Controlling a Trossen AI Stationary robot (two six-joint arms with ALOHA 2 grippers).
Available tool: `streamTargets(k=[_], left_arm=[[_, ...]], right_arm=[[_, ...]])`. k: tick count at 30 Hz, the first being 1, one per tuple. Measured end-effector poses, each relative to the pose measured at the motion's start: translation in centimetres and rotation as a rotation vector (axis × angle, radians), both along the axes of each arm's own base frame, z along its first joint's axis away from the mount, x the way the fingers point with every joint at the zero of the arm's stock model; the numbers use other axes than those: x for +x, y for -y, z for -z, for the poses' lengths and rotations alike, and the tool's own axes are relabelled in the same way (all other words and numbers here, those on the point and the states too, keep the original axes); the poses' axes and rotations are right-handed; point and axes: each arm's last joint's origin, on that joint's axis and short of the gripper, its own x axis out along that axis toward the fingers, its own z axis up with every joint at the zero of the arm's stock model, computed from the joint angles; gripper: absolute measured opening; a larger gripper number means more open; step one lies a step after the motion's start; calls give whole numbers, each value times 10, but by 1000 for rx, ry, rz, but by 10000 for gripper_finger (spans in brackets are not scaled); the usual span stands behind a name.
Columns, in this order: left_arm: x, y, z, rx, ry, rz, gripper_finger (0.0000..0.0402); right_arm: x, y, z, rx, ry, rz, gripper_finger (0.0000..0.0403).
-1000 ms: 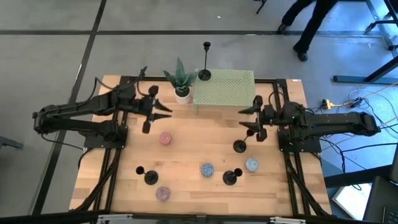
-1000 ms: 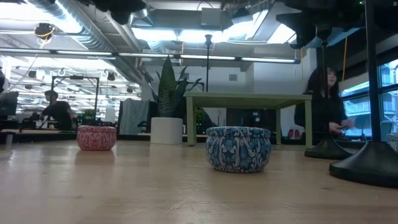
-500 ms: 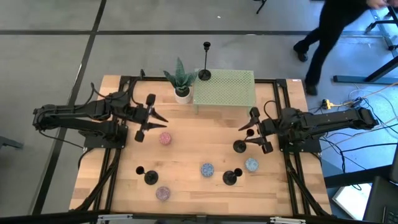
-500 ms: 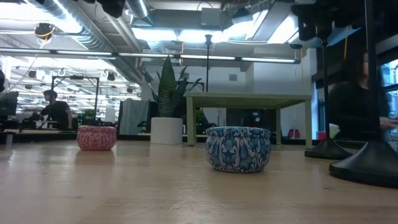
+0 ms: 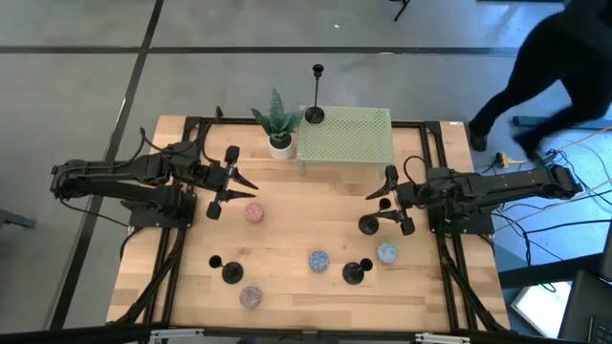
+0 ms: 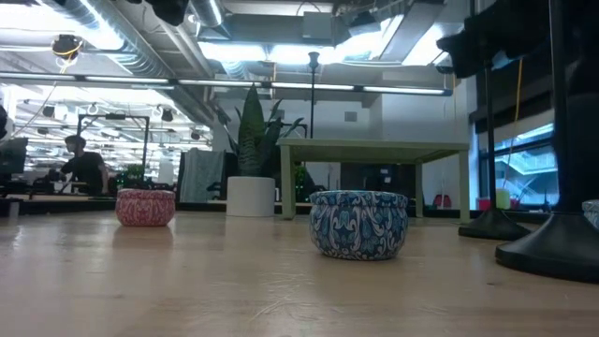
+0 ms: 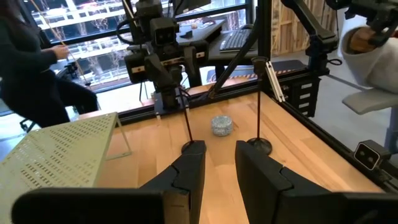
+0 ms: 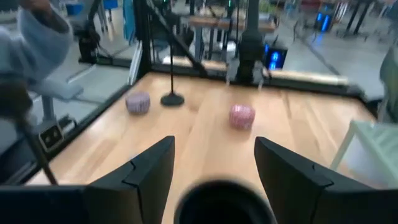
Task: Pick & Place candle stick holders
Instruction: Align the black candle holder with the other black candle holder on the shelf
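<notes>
Black candle stick holders: one (image 5: 315, 114) on the green perforated stand (image 5: 344, 134), one (image 5: 369, 225) between the right gripper's (image 5: 392, 200) widely parted fingers, two (image 5: 231, 272) (image 5: 355, 273) near the worktop's (image 5: 287, 239) front. Left gripper (image 5: 228, 181), fingers narrowly open and empty, hovers beside the pink tin (image 5: 253, 212)

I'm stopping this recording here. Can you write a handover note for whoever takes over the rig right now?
Left gripper: open, empty, above the table near the pink tin.
Right gripper: open, at the nearest candle stick holder, not closed on it.
Done, apparently: one placed holder stands at the corner of the green perforated stand.
Left: three on the table, namely the nearest one, the front right holder and the front left holder.
</notes>
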Motion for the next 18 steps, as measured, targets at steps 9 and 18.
streamTargets(k=[9, 18], left_arm=[[0, 0, 0, 0, -1, 0, 84], [0, 0, 0, 0, -2, 0, 84]], right_arm=[[-2, -1, 7, 20, -83, -19, 221], [-4, -1, 13, 24, -150, -43, 132]])
